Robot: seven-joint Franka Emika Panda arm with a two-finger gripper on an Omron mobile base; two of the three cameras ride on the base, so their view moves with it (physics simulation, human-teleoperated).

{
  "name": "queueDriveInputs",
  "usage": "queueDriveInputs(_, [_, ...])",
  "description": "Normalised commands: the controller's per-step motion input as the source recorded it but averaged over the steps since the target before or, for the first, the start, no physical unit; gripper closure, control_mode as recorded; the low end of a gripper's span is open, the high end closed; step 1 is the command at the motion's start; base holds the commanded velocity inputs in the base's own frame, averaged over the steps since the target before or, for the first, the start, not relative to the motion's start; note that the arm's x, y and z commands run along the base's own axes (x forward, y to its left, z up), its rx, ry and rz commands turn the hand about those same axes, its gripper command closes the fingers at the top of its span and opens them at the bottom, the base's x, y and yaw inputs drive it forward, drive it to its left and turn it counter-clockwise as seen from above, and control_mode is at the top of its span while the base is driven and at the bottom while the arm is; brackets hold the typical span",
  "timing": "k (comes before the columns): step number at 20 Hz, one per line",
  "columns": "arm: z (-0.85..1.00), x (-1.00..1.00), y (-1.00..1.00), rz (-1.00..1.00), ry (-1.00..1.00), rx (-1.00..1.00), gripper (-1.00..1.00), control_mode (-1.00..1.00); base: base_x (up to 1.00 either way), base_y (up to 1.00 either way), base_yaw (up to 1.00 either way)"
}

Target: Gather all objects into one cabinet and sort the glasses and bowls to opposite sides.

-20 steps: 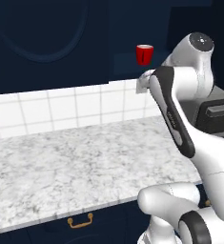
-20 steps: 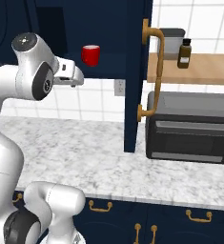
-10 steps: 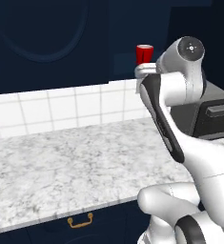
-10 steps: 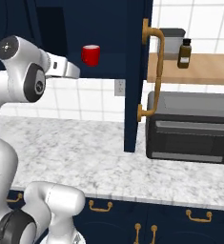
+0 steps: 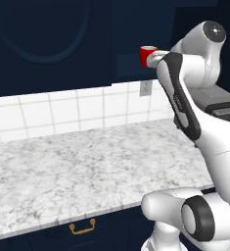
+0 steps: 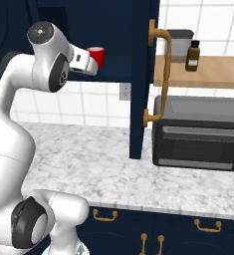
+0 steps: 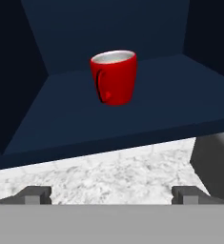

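Gripper (image 7: 111, 194) wide, empty, hanging off the shelf (image 7: 147, 112) front edge. Cup (image 7: 113, 77) upright mid-shelf, nearer the back. Likely approaching for a grasp: next, straight advance, closing around the cup.

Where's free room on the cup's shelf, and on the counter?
The shelf floor is bare on both sides of the red cup, out to the side walls, and in front to the edge. The marble counter is bare left of the navy cabinet; the black oven crowds the right.
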Motion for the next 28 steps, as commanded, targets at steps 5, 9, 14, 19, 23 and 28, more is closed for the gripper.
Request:
queueDriveInputs(5, [0.09,0.0,0.0,0.0,-0.22,0.0,-1.0,-1.0,0.0,0.0,0.0])
queueDriveInputs(9, [0.0,0.02,0.02,-0.03,-0.32,0.0,-1.0,-1.0,0.0,0.0,0.0])
queueDriveInputs(14, [-0.07,0.26,0.07,-0.06,0.0,-0.09,-1.0,-1.0,0.0,0.0,0.0])
queueDriveInputs(19, [0.0,0.5,0.27,-0.14,0.01,-0.22,-1.0,-1.0,0.0,0.0,0.0])
queueDriveInputs(23, [0.0,0.04,0.0,0.0,0.0,0.0,-1.0,-1.0,0.0,0.0,0.0])
queueDriveInputs(28, [0.0,0.26,0.0,0.0,0.0,0.0,-1.0,-1.0,0.0,0.0,0.0])
